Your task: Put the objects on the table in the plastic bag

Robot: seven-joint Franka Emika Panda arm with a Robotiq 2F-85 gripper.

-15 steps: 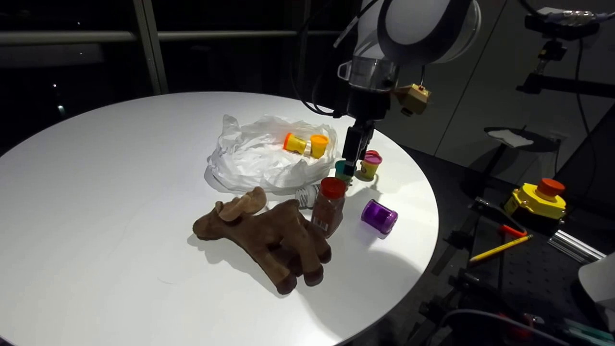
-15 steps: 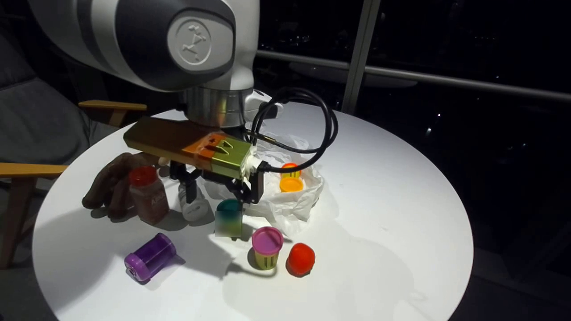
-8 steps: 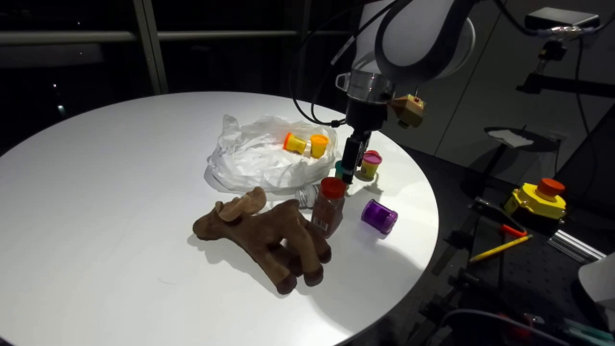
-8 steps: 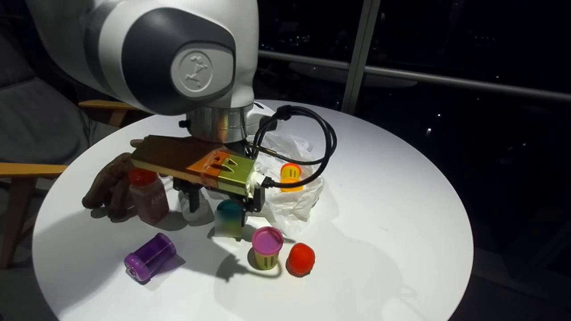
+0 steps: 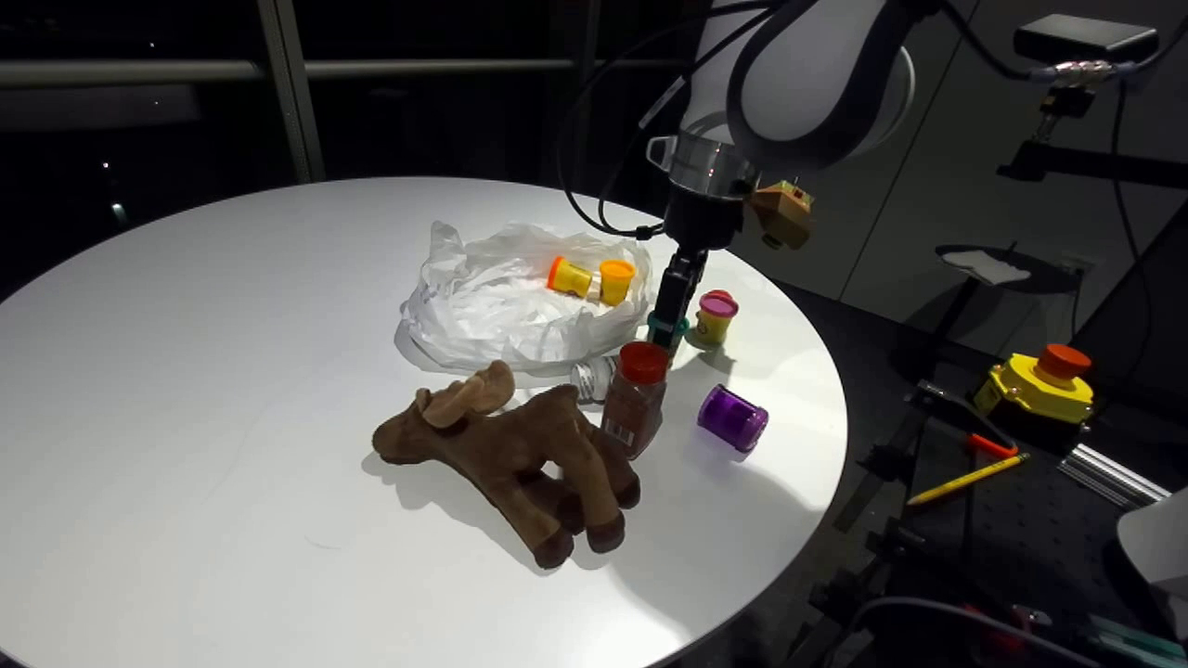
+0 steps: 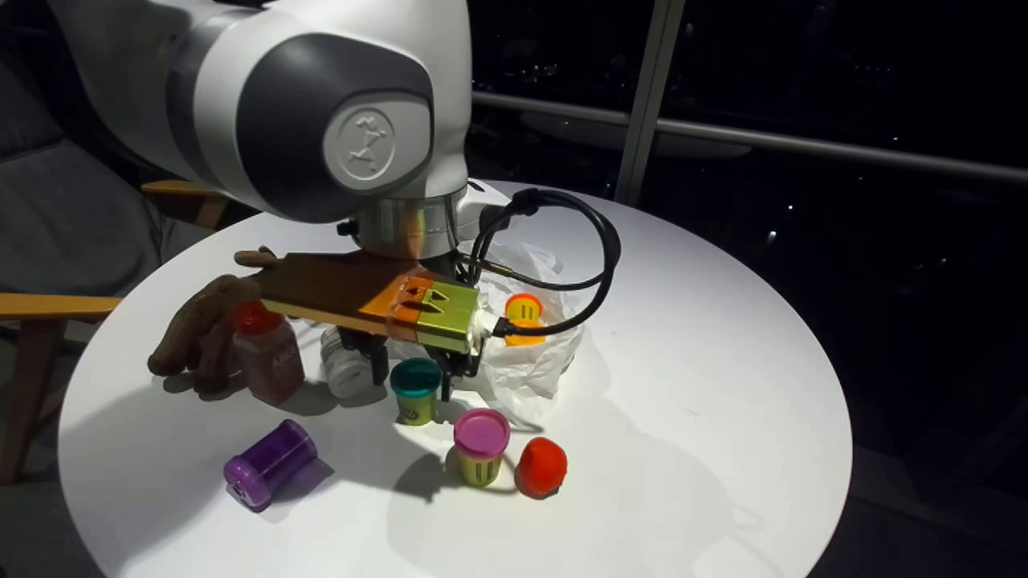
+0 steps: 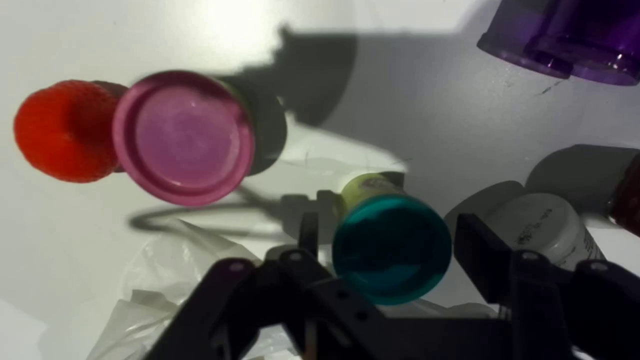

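Observation:
My gripper (image 7: 388,232) is open, with one finger on each side of a yellow tub with a teal lid (image 7: 392,250). The right finger is very near the lid; a gap shows on the left. In an exterior view the gripper (image 6: 413,384) is just above and around this upright tub (image 6: 416,391). The white plastic bag (image 5: 492,315) lies open beside it, holding a tub with an orange lid (image 5: 615,283) and one with a red-orange lid (image 5: 570,277). A pink-lidded tub (image 6: 480,441) and a red strawberry-like object (image 6: 542,467) stand close by on the table.
A white bottle (image 7: 545,225) lies right beside the right finger. A red-lidded jar (image 5: 636,404) stands near it. A purple container (image 6: 271,464) lies on its side by the table edge. A brown toy moose (image 5: 520,455) lies beyond the jar.
My gripper has come down toward the teal-lidded tub and shifted slightly sideways. The gap between its fingers looks narrower. The objects on the table and in the bag have not moved.

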